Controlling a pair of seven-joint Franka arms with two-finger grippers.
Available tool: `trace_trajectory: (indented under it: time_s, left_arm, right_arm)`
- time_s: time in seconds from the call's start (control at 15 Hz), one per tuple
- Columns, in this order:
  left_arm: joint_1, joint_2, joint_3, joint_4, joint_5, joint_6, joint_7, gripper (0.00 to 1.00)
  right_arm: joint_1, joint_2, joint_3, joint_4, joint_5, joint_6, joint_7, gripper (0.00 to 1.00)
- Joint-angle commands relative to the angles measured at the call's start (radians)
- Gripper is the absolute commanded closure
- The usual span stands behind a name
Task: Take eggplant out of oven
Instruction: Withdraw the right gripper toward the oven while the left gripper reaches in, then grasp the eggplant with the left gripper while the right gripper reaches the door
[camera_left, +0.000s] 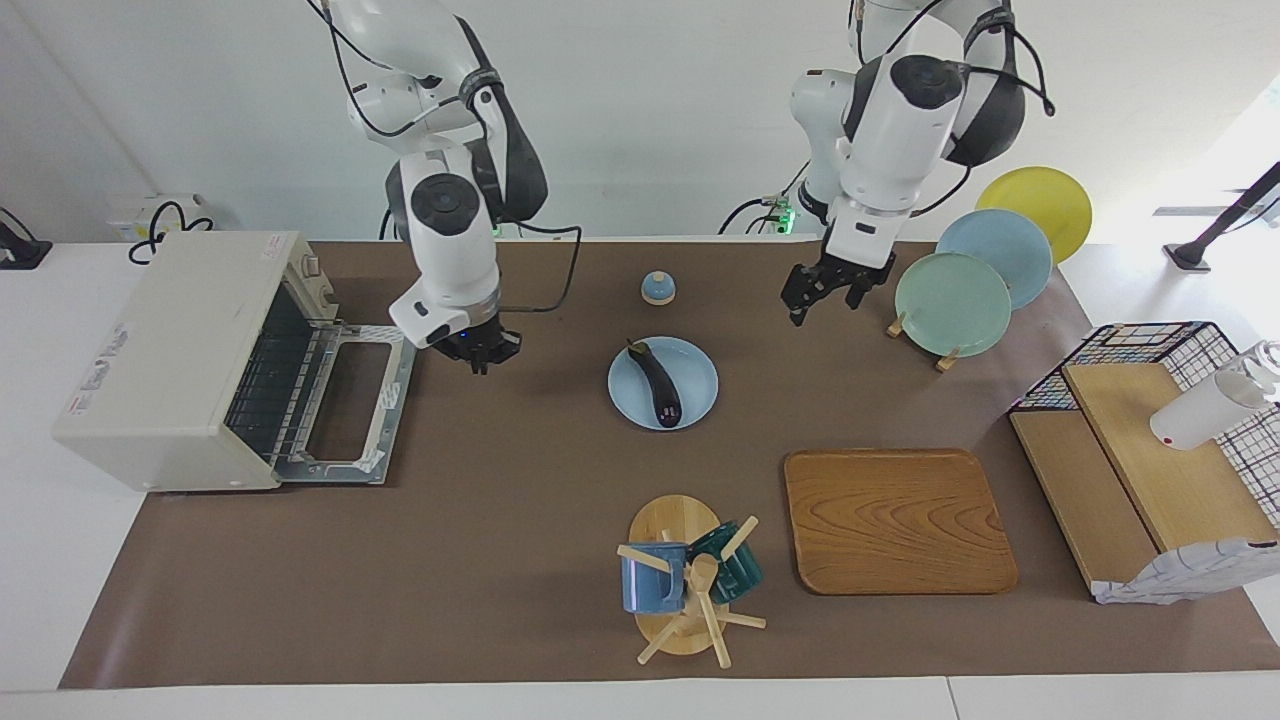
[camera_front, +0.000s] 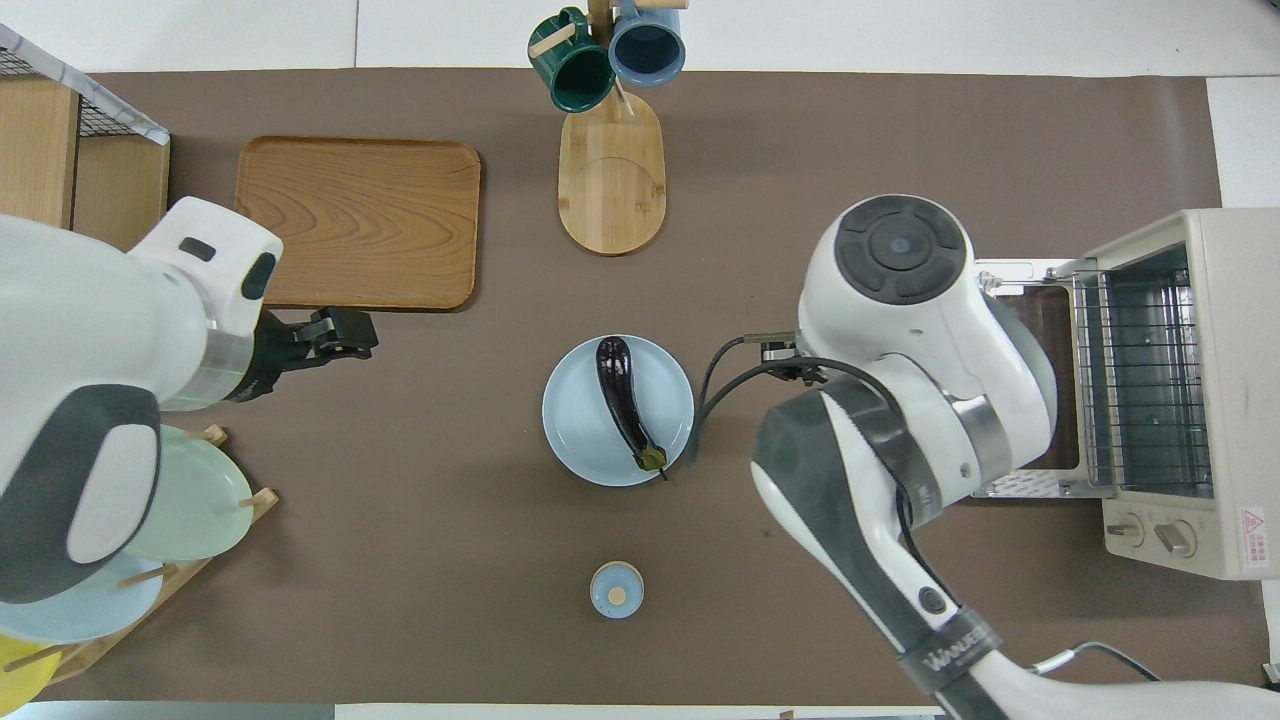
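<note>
Robot lab, 2 arms (camera_left: 450, 200), staged kitchenware table (camera_left: 500, 500)

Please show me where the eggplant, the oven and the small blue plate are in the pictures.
eggplant (camera_left: 657, 381): facing view, middle of its dark body.
oven (camera_left: 170, 340): facing view, cream top panel.
small blue plate (camera_front: 585, 440): overhead view, bare part beside the eggplant.
</note>
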Motion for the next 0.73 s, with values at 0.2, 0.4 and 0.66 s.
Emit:
trace_trajectory:
  time_s: [0.2,0.4,0.66]
  left_arm:
    - [-0.169,0.240,0.016,0.016,-0.011,0.307,-0.240,0.00]
    - [-0.214,0.386,0.017,0.091,-0.011,0.406,-0.293,0.00]
    - [-0.246,0.451,0.017,0.121,-0.009,0.447,-0.291,0.00]
  right_arm:
    - [-0.115,-0.043,0.013,-0.155,-0.024,0.152,-0.116,1.00]
    - [-0.148,-0.035,0.013,-0.233,-0.043,0.275,-0.136,1.00]
    - [-0.165,-0.015,0.013,-0.239,-0.053,0.289,-0.143,1.00]
